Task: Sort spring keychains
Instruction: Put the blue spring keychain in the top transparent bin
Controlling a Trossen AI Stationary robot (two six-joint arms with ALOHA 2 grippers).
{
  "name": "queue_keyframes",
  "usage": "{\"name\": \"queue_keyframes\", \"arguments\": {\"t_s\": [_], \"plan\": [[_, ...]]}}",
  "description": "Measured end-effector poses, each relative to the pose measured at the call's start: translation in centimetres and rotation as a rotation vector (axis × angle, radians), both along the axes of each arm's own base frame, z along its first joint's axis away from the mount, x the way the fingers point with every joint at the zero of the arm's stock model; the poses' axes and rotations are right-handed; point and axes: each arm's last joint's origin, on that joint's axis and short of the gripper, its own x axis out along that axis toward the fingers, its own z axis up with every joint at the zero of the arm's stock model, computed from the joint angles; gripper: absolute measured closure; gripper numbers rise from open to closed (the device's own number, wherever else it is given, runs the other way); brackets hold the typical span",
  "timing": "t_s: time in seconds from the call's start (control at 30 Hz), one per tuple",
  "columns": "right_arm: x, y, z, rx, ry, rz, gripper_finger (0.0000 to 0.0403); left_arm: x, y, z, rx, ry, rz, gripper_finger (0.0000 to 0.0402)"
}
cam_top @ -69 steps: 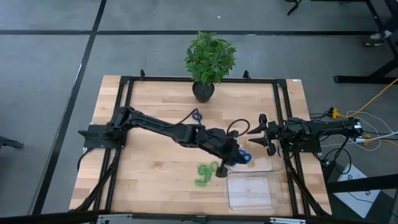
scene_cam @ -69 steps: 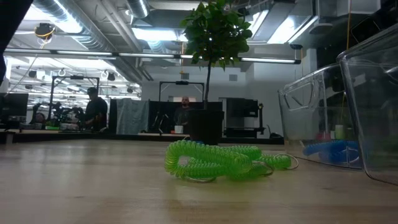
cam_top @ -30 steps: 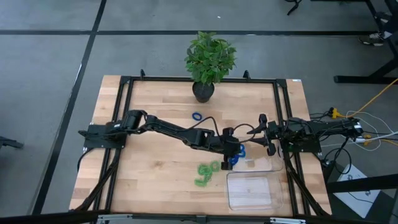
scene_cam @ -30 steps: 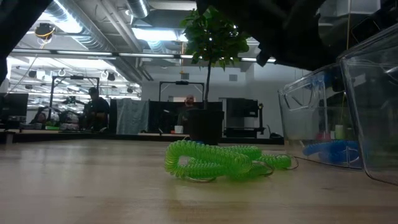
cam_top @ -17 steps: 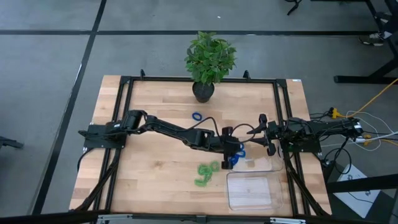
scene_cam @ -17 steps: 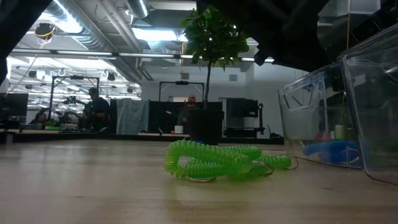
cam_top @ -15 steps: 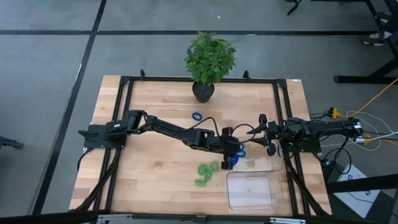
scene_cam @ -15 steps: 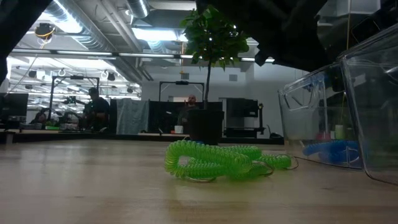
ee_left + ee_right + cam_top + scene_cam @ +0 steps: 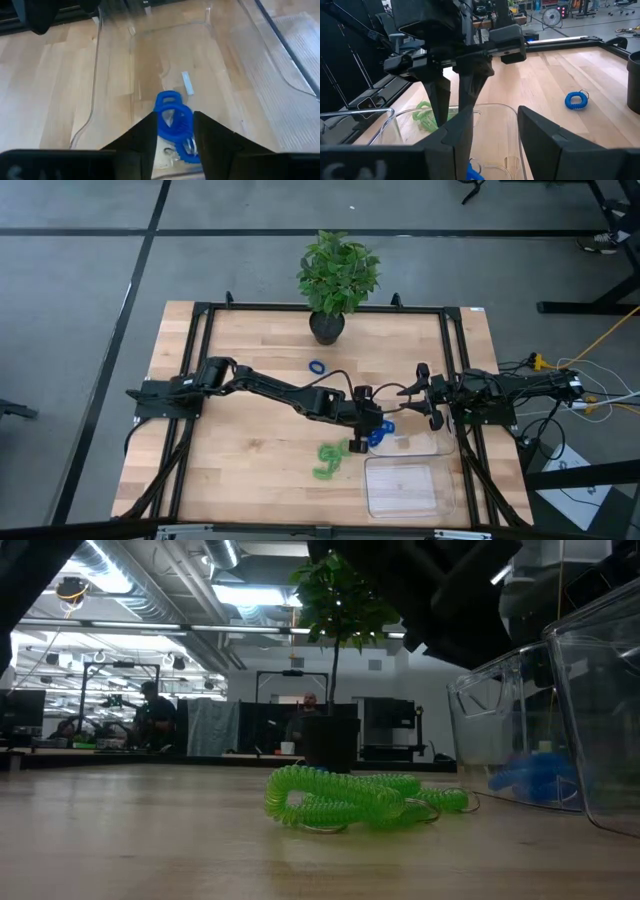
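Note:
My left gripper (image 9: pixel 362 425) hangs open over the left end of the far clear tray (image 9: pixel 428 446), its fingers slanting down. Under its fingers (image 9: pixel 145 135), on the tray floor, lie blue spring keychains (image 9: pixel 172 122) in a small heap (image 9: pixel 535 778); the fingers stand on either side and above without touching. Green spring keychains (image 9: pixel 330 458) lie tangled on the wood left of the trays (image 9: pixel 340 798). One blue keychain (image 9: pixel 317 367) lies alone farther back. My right gripper (image 9: pixel 425 395) waits open at the table's right edge.
A second clear tray (image 9: pixel 405 485) stands nearer the front edge, beside the far one. A potted plant (image 9: pixel 337 280) stands at the middle of the far edge. A black frame (image 9: pixel 200 380) runs round the tabletop. People sit at desks in the room behind.
My left gripper has opened over the far tray and turned, moving down and a little sideways. The blue keychain it held has dropped onto the blue ones in the tray, and the heap stands taller than before.

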Motion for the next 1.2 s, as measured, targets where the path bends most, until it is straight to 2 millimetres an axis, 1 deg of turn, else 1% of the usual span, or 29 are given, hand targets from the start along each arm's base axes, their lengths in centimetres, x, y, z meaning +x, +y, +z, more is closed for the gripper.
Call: {"name": "queue_keyframes", "arguments": {"t_s": [0.1,0.2,0.33,0.47,0.7,0.9,0.97,1.13,1.2], "plan": [[0.0,0.0,0.0,0.0,0.0,0.0,0.0249,-0.4,0.0,1.5,-0.015,-0.023,-0.014,0.0271],[0.0,0.0,0.0,0.0,0.0,0.0,0.0249,-1.1,0.1,3.6,-0.019,-0.06,-0.011,0.027],[0.0,0.0,0.0,0.0,0.0,0.0,0.0249,-2.2,1.1,6.7,-0.007,-0.098,-0.008,0.0275],[0.0,0.0,0.0,0.0,0.0,0.0,0.0249,-4.0,2.1,9.3,0.039,-0.084,0.013,0.0276],[0.0,0.0,0.0,0.0,0.0,0.0,0.0249,-7.7,3.6,12.0,0.122,0.046,0.096,0.0272],[0.0,0.0,0.0,0.0,0.0,0.0,0.0249,-10.0,5.0,13.2,0.192,0.141,0.169,0.0273],[0.0,0.0,0.0,0.0,0.0,-0.001,0.0249,-10.7,5.4,13.4,0.199,0.183,0.175,0.0272],[0.0,0.0,0.0,0.0,0.0,0.0,0.0249,-11.8,6.6,12.6,0.218,0.323,0.188,0.0274],[0.0,0.0,0.0,0.0,0.0,0.0,0.0249,-12.0,7.3,12.0,0.226,0.362,0.198,0.0273]]}}
